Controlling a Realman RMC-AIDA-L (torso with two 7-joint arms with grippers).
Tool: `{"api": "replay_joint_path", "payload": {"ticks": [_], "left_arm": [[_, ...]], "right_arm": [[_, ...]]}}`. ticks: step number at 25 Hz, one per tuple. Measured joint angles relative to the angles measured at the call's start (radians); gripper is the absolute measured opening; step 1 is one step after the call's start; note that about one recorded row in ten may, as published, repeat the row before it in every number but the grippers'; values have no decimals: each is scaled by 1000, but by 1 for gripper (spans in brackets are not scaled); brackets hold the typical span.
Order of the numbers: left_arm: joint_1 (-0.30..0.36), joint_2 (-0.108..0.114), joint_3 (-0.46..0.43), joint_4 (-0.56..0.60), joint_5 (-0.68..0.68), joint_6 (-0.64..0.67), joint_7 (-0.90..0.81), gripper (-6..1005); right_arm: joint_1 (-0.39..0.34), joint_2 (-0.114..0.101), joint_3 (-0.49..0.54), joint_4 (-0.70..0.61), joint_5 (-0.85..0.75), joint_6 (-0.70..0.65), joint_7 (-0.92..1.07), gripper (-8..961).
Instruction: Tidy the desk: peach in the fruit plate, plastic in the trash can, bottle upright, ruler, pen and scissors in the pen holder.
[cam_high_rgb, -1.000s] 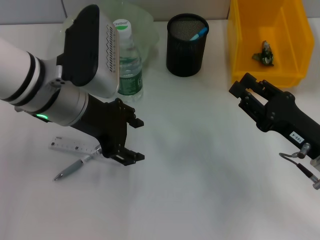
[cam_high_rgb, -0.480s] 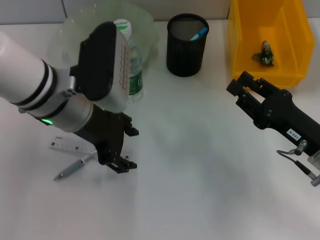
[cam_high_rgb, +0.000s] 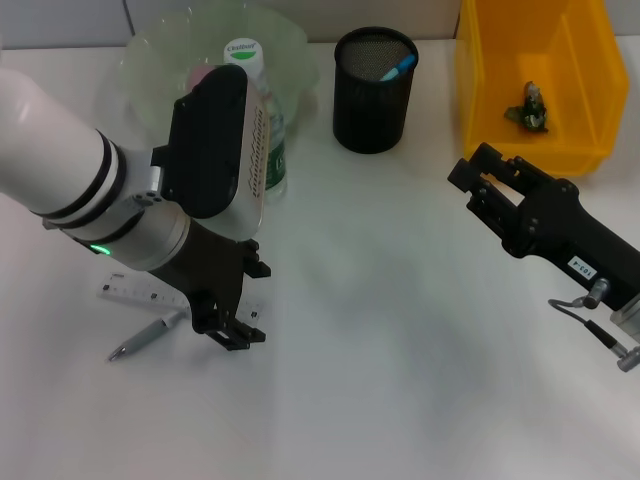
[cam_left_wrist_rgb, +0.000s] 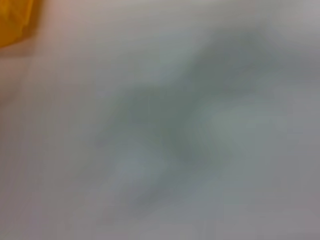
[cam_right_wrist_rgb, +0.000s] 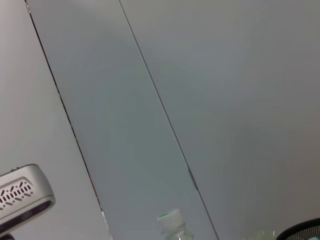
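My left gripper (cam_high_rgb: 245, 303) is open and low over the table, just right of the clear ruler (cam_high_rgb: 130, 292) and the grey pen (cam_high_rgb: 140, 342); it holds nothing. The bottle (cam_high_rgb: 268, 130) stands upright behind my left arm, partly hidden by it. A pinkish peach (cam_high_rgb: 200, 75) shows in the translucent fruit plate (cam_high_rgb: 150, 55). Crumpled plastic (cam_high_rgb: 527, 108) lies in the yellow trash can (cam_high_rgb: 480, 80). The black mesh pen holder (cam_high_rgb: 372, 95) has a blue-tipped item (cam_high_rgb: 397, 67) in it. No scissors are in view. My right gripper (cam_high_rgb: 472, 170) hovers open and empty near the trash can.
Bare white table lies between the two arms and along the front edge. In the right wrist view the bottle cap (cam_right_wrist_rgb: 170, 218) and the pen holder rim (cam_right_wrist_rgb: 305, 230) show. The left wrist view is a blur of table with a yellow corner (cam_left_wrist_rgb: 15, 20).
My left gripper has swung left and down toward the ruler's end, its wrist turning. The right gripper has crept slightly left. Nothing has been picked up.
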Motion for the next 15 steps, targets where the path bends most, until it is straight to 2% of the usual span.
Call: {"api": "replay_joint_path", "payload": {"ticks": [15], "left_arm": [[-9, -2, 53, -32, 37, -49, -20, 738]], "right_arm": [[1, 0, 0, 14, -1, 7, 0, 429]]}}
